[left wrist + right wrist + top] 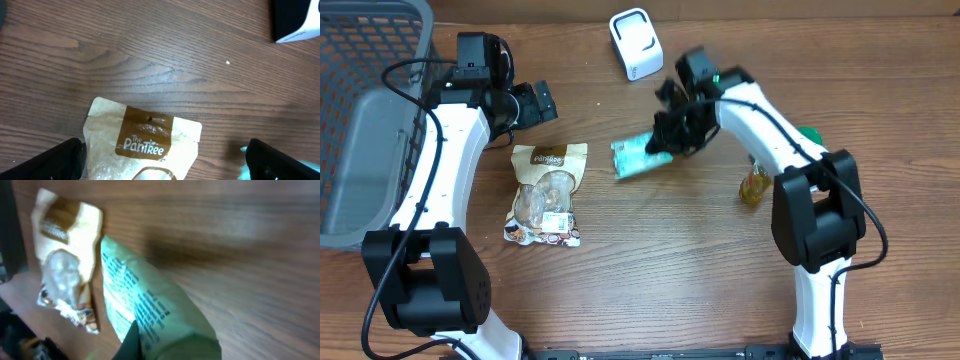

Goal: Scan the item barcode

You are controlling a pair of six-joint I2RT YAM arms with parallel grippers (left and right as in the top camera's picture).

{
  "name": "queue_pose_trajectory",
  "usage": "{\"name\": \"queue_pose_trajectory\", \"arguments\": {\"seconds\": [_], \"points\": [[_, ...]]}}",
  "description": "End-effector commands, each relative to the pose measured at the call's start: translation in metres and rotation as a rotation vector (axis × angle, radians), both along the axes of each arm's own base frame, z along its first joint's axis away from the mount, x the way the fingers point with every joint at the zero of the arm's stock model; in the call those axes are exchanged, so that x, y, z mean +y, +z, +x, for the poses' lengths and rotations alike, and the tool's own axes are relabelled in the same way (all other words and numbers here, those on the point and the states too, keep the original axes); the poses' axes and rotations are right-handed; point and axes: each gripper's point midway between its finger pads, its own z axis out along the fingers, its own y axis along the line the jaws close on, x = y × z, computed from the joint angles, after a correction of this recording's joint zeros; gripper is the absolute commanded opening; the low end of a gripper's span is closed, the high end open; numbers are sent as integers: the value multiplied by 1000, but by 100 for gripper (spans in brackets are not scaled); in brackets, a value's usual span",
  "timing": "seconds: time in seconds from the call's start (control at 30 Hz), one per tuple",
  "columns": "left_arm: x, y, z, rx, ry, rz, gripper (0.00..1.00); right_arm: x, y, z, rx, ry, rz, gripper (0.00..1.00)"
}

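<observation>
Green packet [640, 158], pale with fine bluish print, pinched in right tool [667, 143].

Wooden table [620, 290] with snack pouch [548, 192], white scanner [636, 42], grey basket [355, 180], amber bottle [755, 186].

Teal packet [638, 157] w/ bluish print; tan-brown pouch [548, 190]; white scanner [636, 43].
</observation>
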Motion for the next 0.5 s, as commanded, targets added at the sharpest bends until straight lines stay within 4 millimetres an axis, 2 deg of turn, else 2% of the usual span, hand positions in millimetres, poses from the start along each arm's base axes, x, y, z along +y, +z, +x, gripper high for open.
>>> {"name": "queue_pose_trajectory", "arguments": {"seconds": [0.0,0.1,0.2,0.47], "points": [[1,5,2,-15,-17,22,100,0,72,28,-256,60,-61,4],[1,5,2,-15,-17,21,100,-2,114,40,-409,99,-151,4],[1,5,2,-15,-17,21,100,1,138,46,-532,153,-221,4],[1,5,2,-15,-17,21,100,6,150,70,-816,307,-521,4]]}}
